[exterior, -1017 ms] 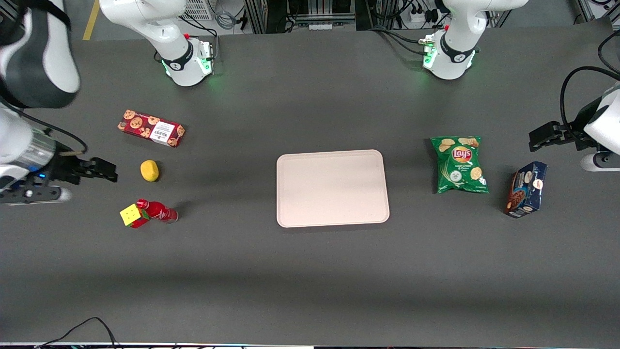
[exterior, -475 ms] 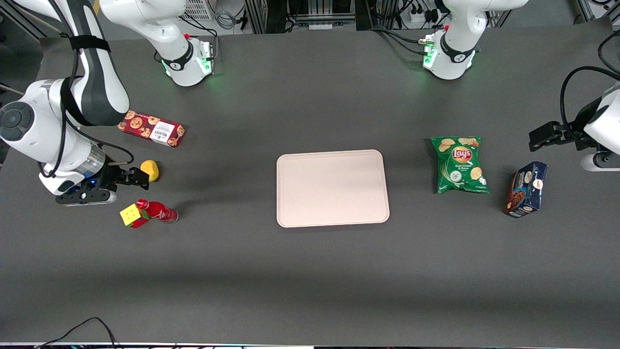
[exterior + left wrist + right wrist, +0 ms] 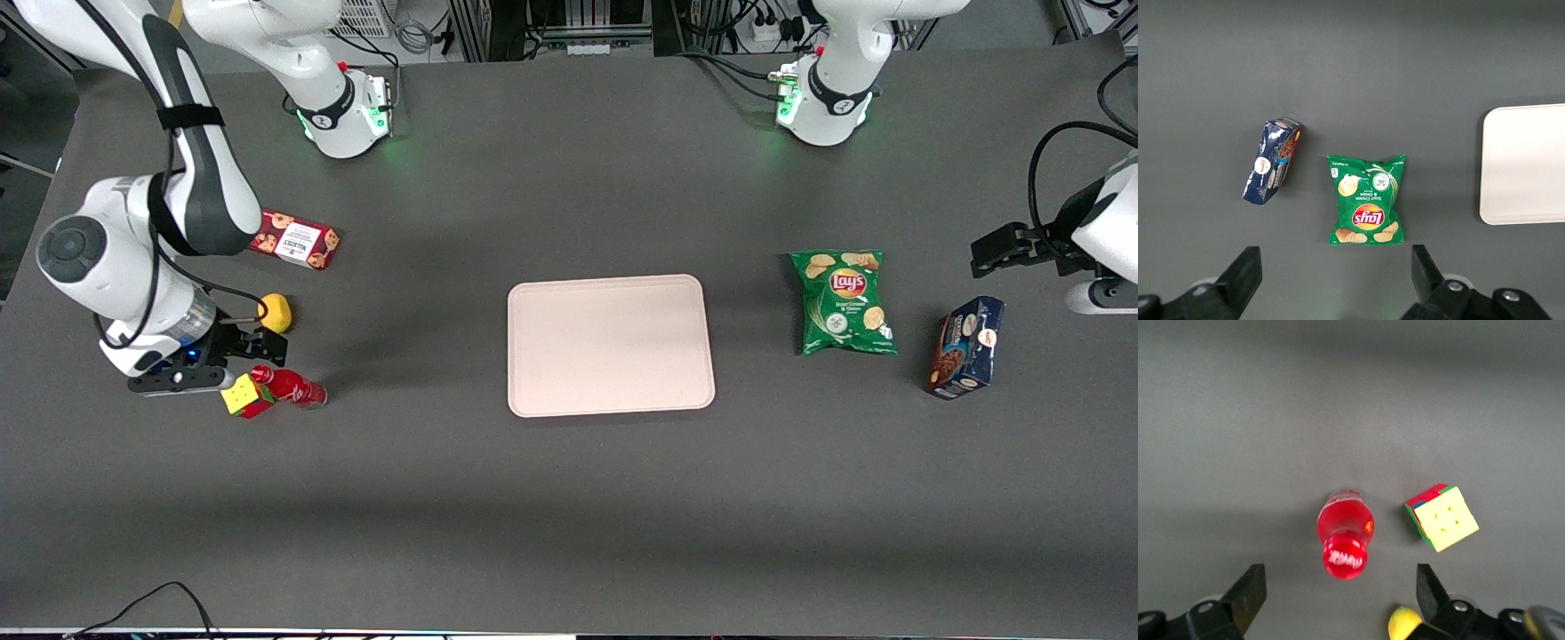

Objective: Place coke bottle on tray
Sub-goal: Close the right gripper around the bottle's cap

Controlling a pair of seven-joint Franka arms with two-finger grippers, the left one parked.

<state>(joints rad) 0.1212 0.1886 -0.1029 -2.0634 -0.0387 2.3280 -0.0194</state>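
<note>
The coke bottle [image 3: 291, 388] is small and red, close beside the multicoloured puzzle cube [image 3: 238, 394] toward the working arm's end of the table. In the right wrist view the bottle [image 3: 1345, 537] shows its red cap with white lettering, just ahead of my open fingers. My right gripper [image 3: 262, 348] is open and empty, hovering between the yellow lemon [image 3: 275, 313] and the bottle, well above them. In the wrist view the gripper [image 3: 1340, 597] has wide-apart jaws with nothing between them. The pale pinkish-beige tray [image 3: 610, 344] lies at the table's middle, bare.
A red cookie box [image 3: 298, 242] lies partly under my arm. The cube [image 3: 1441, 518] and lemon [image 3: 1403, 623] flank the bottle closely. A green chips bag [image 3: 845, 302] and a dark blue box [image 3: 965, 347] lie toward the parked arm's end; both show in the left wrist view.
My right arm has swung in over the table. The gripper moved from beside the lemon to well above the bottle's cap end. The objects have not moved.
</note>
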